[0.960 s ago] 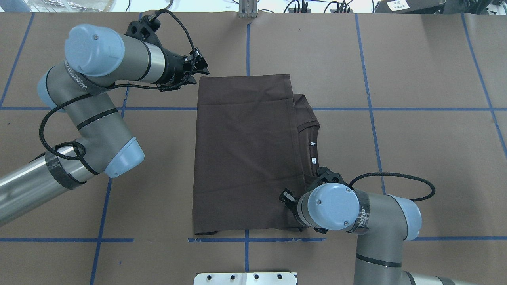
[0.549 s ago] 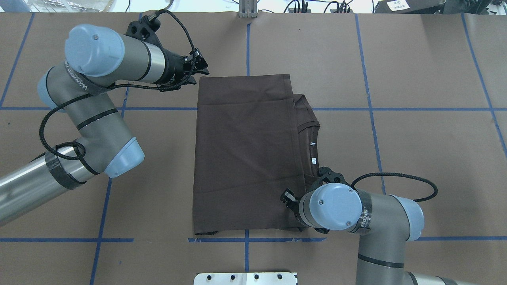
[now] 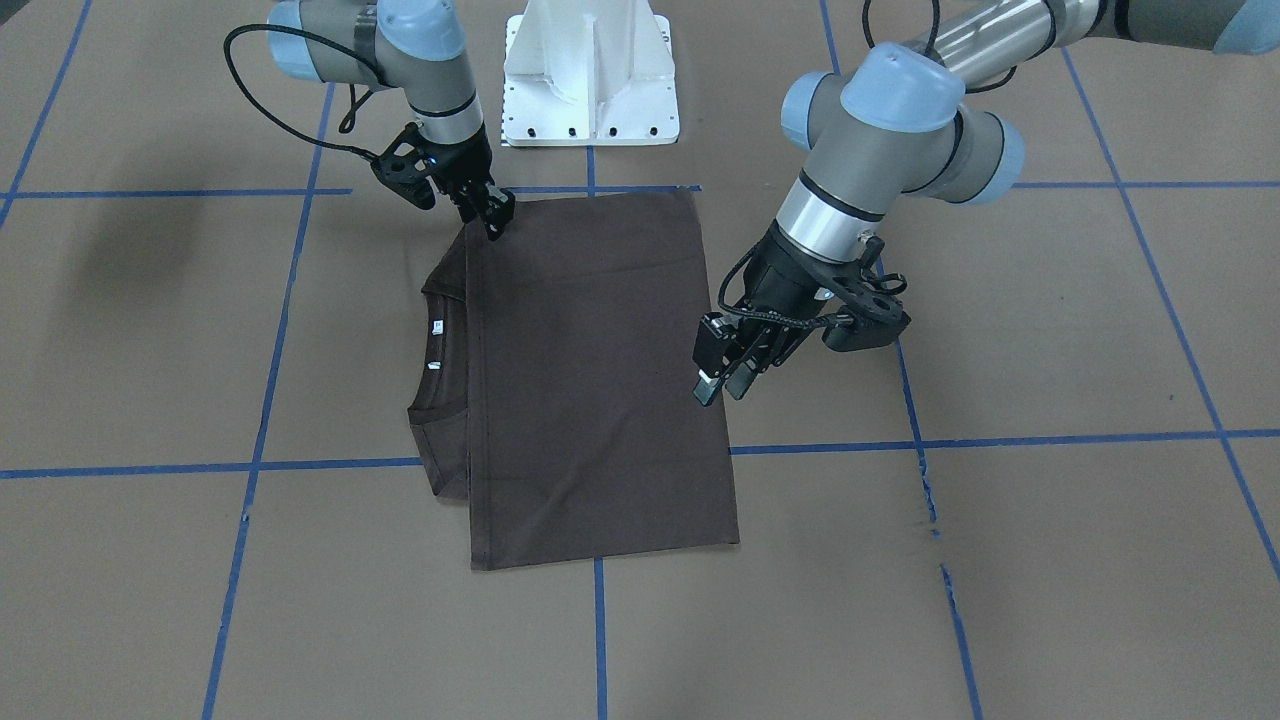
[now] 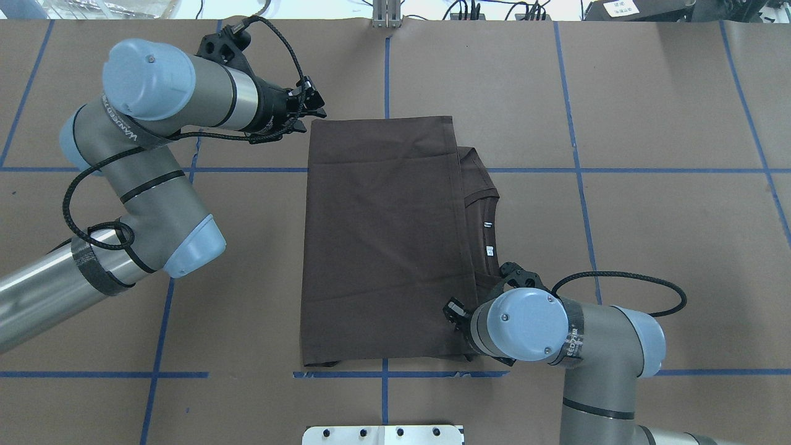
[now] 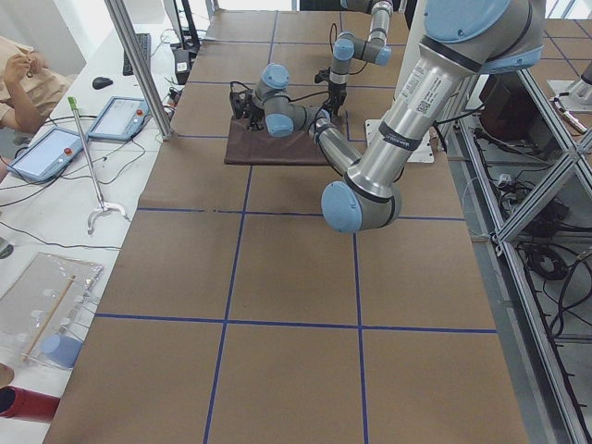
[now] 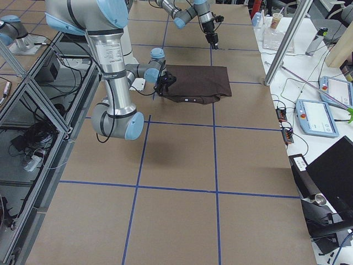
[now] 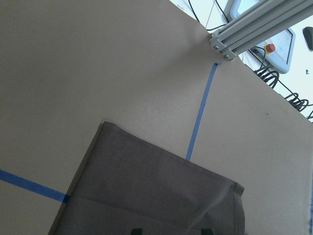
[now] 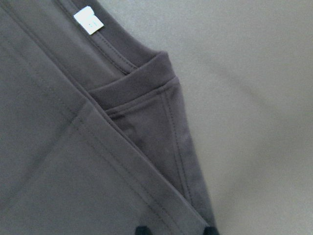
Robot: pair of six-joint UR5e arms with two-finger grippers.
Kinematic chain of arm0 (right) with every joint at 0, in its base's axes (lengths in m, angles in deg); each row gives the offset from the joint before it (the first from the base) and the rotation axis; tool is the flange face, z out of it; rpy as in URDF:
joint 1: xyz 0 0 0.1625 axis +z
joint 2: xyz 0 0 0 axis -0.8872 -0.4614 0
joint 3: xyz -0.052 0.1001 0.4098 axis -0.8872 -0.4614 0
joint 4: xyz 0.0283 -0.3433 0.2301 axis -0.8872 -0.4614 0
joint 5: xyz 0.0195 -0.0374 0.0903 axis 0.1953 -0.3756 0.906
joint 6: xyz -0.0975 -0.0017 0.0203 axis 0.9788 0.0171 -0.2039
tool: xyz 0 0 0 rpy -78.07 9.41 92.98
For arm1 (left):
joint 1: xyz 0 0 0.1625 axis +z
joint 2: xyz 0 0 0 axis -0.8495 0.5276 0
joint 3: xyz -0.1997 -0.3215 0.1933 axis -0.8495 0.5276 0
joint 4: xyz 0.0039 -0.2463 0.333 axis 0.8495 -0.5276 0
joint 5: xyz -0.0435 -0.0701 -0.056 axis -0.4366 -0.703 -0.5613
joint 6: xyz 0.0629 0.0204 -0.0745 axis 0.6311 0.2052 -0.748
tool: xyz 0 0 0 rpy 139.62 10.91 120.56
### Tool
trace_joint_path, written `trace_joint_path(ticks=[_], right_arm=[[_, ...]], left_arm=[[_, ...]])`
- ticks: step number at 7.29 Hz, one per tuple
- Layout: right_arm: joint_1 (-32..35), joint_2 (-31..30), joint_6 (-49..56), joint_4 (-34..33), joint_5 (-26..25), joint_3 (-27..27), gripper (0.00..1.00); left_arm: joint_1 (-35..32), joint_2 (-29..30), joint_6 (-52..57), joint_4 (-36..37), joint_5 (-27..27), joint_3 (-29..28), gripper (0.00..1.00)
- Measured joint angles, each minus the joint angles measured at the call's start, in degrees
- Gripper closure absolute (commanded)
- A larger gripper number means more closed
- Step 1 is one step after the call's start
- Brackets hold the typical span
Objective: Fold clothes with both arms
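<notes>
The dark brown T-shirt (image 4: 383,241) lies folded flat on the table. Its ribbed collar (image 4: 483,199) and two white neck labels (image 4: 487,224) stick out from under the folded layer on my right side. My left gripper (image 3: 722,383) hovers open and empty well above the shirt's far left corner (image 7: 103,125). At the shirt's near right corner, beside the collar, my right gripper (image 3: 497,218) is low over the cloth. The right wrist view shows its fingertips (image 8: 211,230) apart over the folded edge (image 8: 146,196), holding nothing.
Brown paper with blue tape lines (image 4: 575,170) covers the table. The white bolted pedestal (image 3: 590,75) stands at the robot's edge. An aluminium post (image 7: 254,24) rises at the far edge. Tablets (image 6: 314,118) lie on side tables, and a person (image 5: 28,69) sits at one.
My right wrist has drifted slightly to the right and toward the robot's edge. The left arm and the shirt are almost unchanged.
</notes>
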Motion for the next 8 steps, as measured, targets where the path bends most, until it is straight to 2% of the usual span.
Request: trace_joint_path(ticks=[5, 6, 7, 8], right_arm=[[-0.13, -0.01, 0.24, -0.11, 0.7, 1.73, 1.0], [-0.09, -0.06, 0.24, -0.15, 1.15, 2.43, 1.0], [-0.06, -0.05, 0.24, -0.39, 1.4, 2.93, 1.0], [-0.05, 0.02, 0.26, -0.76, 1.62, 3.33, 1.0]], left_arm=[[0.22, 0.06, -1.32, 0.23, 0.08, 0.2, 0.5], [1.59, -1.02, -3.88, 1.19, 0.83, 2.06, 0.5], [5.22, -4.31, -5.8, 2.81, 4.05, 6.36, 0.5], [10.54, -9.11, -8.08, 4.1, 9.45, 11.46, 0.5]])
